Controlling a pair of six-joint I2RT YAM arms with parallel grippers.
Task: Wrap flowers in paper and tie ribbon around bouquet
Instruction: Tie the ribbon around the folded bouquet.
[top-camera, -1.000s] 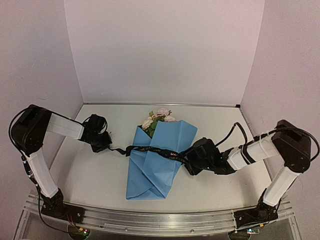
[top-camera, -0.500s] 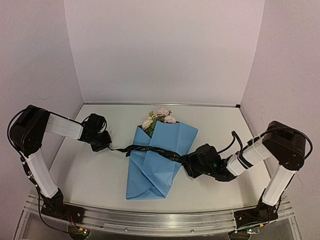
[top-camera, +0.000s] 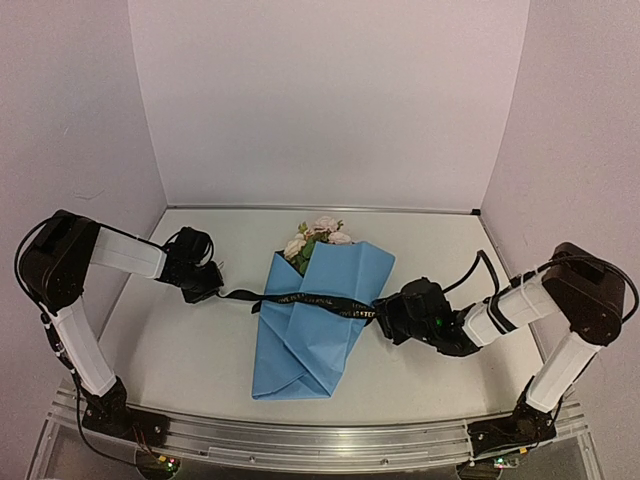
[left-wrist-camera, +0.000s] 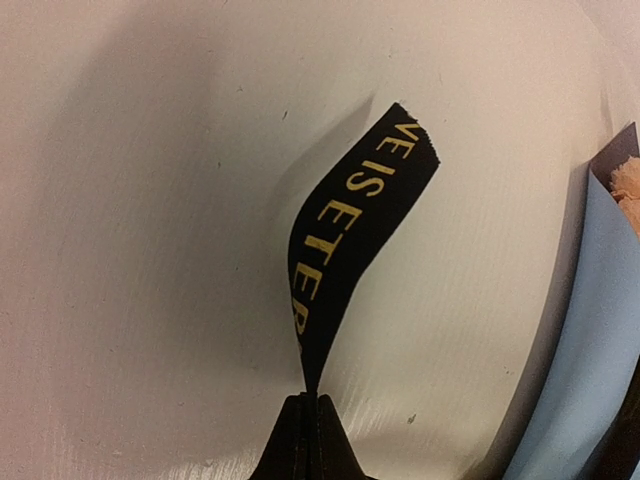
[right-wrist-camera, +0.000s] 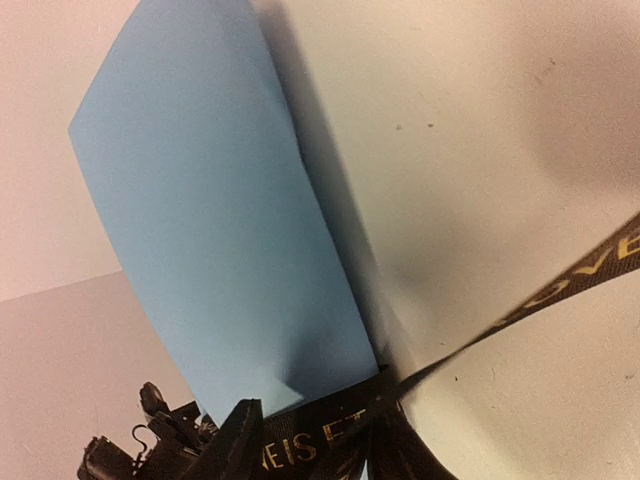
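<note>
The bouquet (top-camera: 300, 350) lies on the table (top-camera: 190, 350), flowers (top-camera: 320, 232) at the far end, with the ribbon (top-camera: 310, 300) stretched across its paper (right-wrist-camera: 220, 230). The left fingers (left-wrist-camera: 292, 440) are pressed together on one end, while the right fingers (right-wrist-camera: 238, 445) stand somewhat apart astride it at the bouquet's right edge, and I cannot tell whether they bite. A loose catch could let the ribbon slip free on the pull, and nipping the paper's edge with it could drag the wrap open or slide the bouquet sideways.

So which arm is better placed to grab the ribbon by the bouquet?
Right: the right gripper sits at the edge of the bouquet, the ribbon running between its jaws. The left gripper is pinching the ribbon's other end.
</note>
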